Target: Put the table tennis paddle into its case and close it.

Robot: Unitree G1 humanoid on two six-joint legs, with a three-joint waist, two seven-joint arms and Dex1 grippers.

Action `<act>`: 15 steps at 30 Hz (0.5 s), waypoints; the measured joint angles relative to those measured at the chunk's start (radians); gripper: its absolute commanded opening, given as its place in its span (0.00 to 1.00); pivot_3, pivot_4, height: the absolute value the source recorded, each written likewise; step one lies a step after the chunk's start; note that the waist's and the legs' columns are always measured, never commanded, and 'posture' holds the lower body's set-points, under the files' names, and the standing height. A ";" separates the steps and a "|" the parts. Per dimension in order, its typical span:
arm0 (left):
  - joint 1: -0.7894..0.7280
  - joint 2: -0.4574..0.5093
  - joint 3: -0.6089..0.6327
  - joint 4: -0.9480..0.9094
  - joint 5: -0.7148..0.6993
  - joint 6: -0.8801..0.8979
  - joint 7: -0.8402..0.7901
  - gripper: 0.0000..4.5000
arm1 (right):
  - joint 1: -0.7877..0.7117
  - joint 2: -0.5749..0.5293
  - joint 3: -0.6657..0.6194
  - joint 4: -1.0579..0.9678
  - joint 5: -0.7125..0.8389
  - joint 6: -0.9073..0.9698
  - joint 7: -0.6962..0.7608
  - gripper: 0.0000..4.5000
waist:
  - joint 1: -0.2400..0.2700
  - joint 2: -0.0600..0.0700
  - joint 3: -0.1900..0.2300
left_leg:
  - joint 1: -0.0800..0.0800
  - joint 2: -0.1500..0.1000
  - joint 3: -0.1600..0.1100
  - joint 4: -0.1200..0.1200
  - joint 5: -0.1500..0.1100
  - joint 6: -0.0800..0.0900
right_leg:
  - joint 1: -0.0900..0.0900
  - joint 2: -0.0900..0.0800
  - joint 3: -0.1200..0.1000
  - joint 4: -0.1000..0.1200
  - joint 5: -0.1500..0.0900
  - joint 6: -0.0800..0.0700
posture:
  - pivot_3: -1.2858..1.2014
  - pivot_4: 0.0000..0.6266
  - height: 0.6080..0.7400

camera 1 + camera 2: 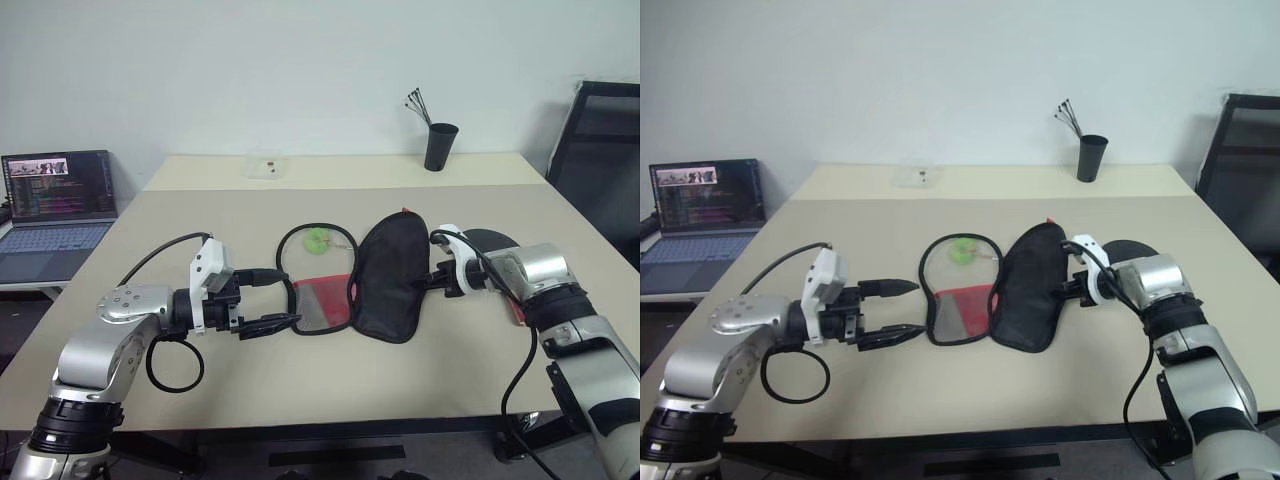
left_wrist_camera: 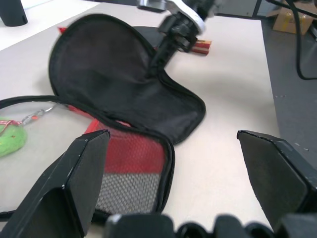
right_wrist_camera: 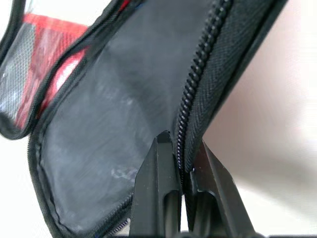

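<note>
Laptop (image 1: 58,212) and cup (image 1: 440,146) stand well apart from case (image 1: 390,282).

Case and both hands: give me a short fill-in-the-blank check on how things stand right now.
1. The right hand is shut on the zipper edge of the case's ____ flap.
2. The left hand has its fingers ____, holding nothing.
3. The case lies ____ on the table.
4. The fuzzy ball attached to the case is ____.

Missing words: black; open; open; green

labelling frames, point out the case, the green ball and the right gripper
case (image 1: 385,275), left eye view, black flap.
green ball (image 1: 317,238), left eye view, its middle.
right gripper (image 3: 182,171), right wrist view, between fingertips pinching the zip edge.
</note>
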 measured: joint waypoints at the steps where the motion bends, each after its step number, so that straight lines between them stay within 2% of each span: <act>1: 0.000 0.000 0.000 0.000 0.000 0.000 0.000 1.00 | -0.018 0.003 0.000 0.031 -0.017 -0.023 0.010 0.01 | 0.000 0.000 0.000 | 0.000 0.000 0.000 0.000 0.000 0.000 | 0.000 0.000 0.000 0.000 0.000 0.000 | 0.52 0.24 1.00; 11: 0.005 -0.001 -0.001 0.000 0.000 -0.002 -0.001 1.00 | -0.087 0.059 0.000 0.236 -0.143 -0.175 0.077 0.01 | 0.000 0.000 0.000 | 0.000 0.001 0.005 0.000 0.000 0.000 | -0.002 0.000 0.002 0.001 0.000 0.000 | 0.52 0.24 1.00; 15: 0.005 -0.001 -0.008 0.003 0.001 -0.007 -0.002 1.00 | -0.122 0.077 -0.019 0.288 -0.170 -0.235 0.057 0.23 | 0.000 0.000 0.000 | 0.000 0.001 0.008 0.000 0.000 0.000 | -0.004 0.000 0.006 0.003 0.000 0.000 | 0.52 0.24 1.00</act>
